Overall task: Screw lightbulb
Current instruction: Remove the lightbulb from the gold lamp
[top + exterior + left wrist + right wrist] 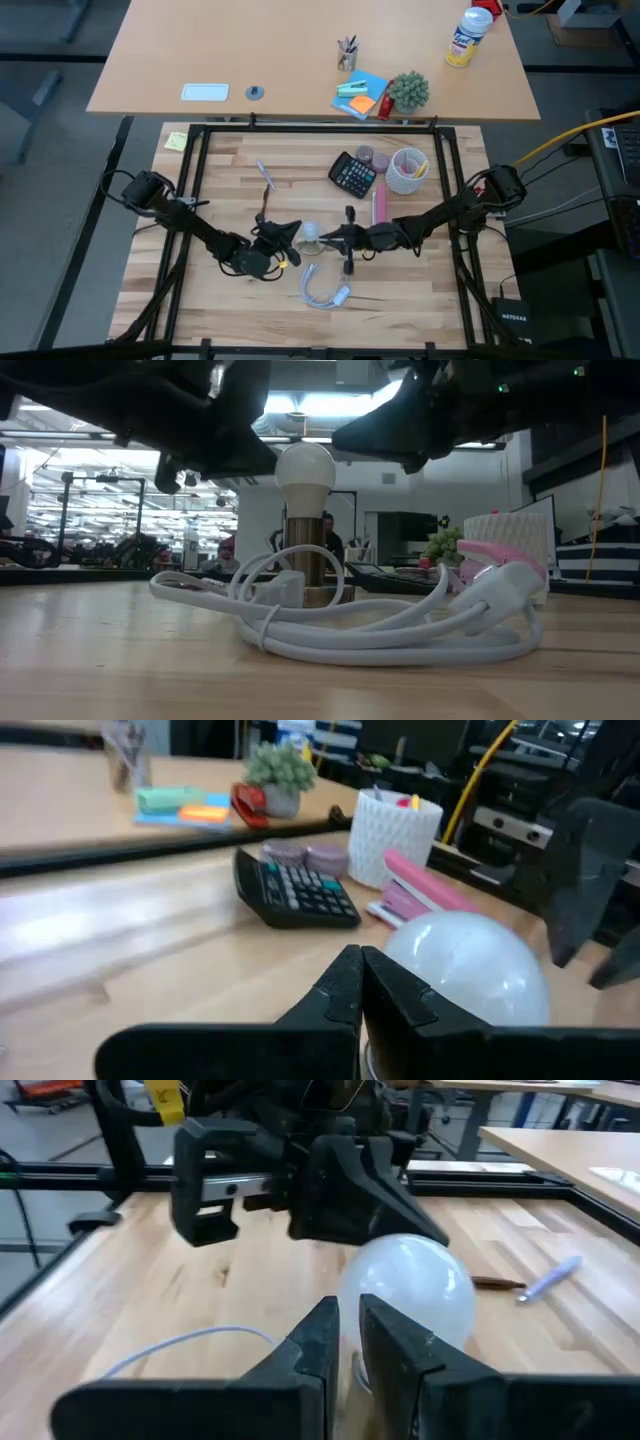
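Bright overhead ceiling lights flare behind the silhouetted arms in the low view, the table blurs near the lens, and wrist views look soft.

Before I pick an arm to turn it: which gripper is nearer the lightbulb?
Too close to call: the left gripper and the right gripper flank the lightbulb, one on each side.

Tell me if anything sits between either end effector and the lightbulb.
Nothing visible does. The lightbulb stands upright on its brass holder, with the left end effector and right end effector flanking it closely. The white cord lies low on the table.
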